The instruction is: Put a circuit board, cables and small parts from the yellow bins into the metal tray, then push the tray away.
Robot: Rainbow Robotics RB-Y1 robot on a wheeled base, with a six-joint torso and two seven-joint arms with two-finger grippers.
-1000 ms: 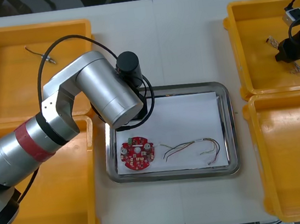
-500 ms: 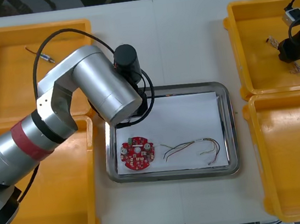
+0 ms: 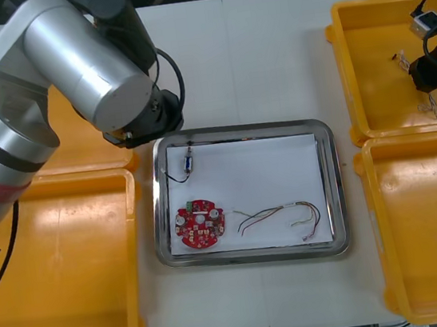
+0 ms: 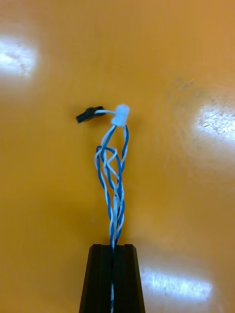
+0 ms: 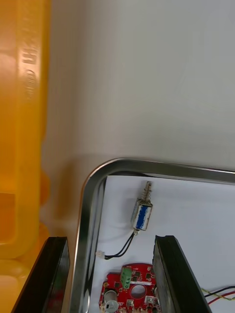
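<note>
Tray contents: round red circuit board [image 3: 201, 224], red and yellow cable [image 3: 282, 216] just beside it, small metal part [image 3: 189, 163] with thin black lead at the far left corner.
metal tray [image 3: 331, 189]: white inside, on bench [image 3: 269, 60] between the bins.
left end effector [image 5: 110, 274]: fingers apart, holding nothing, above the tray's far left corner.
right end effector [image 4: 112, 281]: closed on twisted blue and white cable [image 4: 113, 181], over far right yellow bin [image 3: 366, 63].
cable end: white connector, away from the fingers.
</note>
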